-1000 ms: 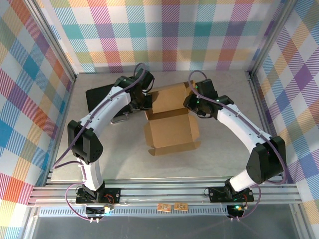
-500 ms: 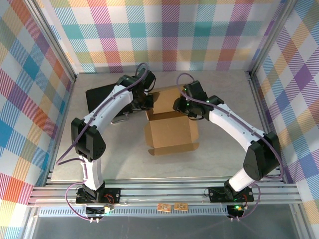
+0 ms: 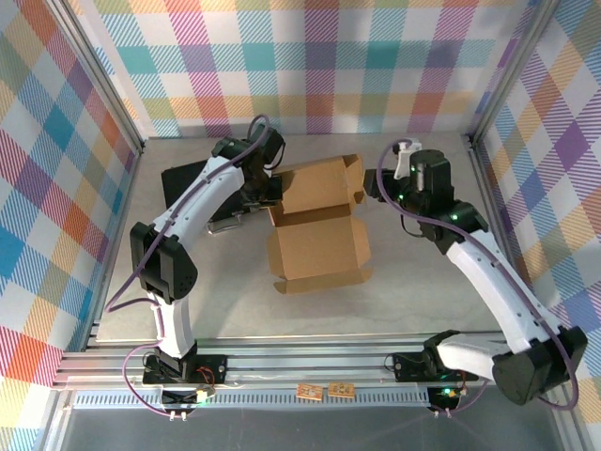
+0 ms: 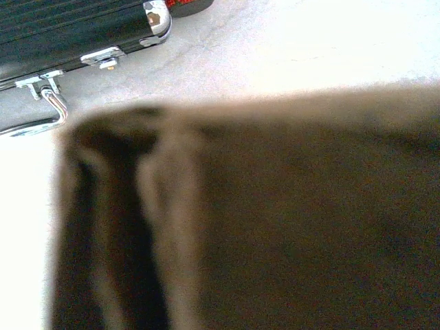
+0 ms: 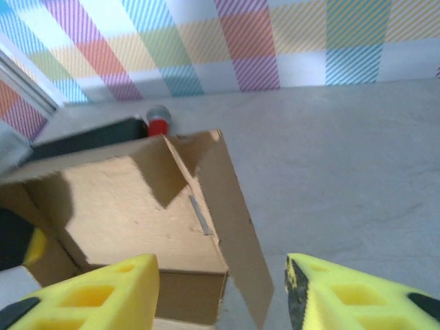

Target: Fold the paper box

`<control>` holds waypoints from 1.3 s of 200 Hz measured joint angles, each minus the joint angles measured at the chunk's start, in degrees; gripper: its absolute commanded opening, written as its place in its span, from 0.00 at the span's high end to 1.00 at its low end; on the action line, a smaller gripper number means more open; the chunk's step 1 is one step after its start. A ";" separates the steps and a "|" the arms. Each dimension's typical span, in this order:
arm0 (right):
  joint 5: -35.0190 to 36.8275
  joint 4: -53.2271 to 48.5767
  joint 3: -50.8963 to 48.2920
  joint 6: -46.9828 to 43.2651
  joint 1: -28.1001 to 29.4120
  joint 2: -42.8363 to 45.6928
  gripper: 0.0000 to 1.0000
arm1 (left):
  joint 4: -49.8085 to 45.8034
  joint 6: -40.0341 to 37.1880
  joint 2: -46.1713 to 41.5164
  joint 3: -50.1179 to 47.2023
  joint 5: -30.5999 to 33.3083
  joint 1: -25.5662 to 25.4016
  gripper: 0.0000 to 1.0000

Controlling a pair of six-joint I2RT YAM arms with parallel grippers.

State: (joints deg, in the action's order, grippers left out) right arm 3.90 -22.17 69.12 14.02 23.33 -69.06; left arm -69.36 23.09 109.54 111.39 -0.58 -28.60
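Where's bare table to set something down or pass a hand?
Free: wide strip between box and front rail; patch in front of case, left of box. Crowded: back, where case, box, left arm and right arm bunch.

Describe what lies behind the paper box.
A black case lies behind the paper box's left side, a red cylinder by its corner. The left arm and the box's raised flap hide part of the case.

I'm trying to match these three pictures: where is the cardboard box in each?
Top external: box at centre.
Left wrist: box is the blurred brown mass across the lower frame.
Right wrist: box left of centre.
Shared landmark: the black case beside it.
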 measured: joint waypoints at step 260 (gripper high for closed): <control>64.37 -37.13 41.31 9.66 29.53 -42.49 0.58 | -0.11 4.02 2.36 1.60 -3.72 2.51 1.00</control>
State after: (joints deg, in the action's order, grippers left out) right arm 68.27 -59.31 110.43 23.68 52.86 -111.55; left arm -69.47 27.11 111.90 112.99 -4.29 -26.09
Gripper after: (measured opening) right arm 0.178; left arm 0.063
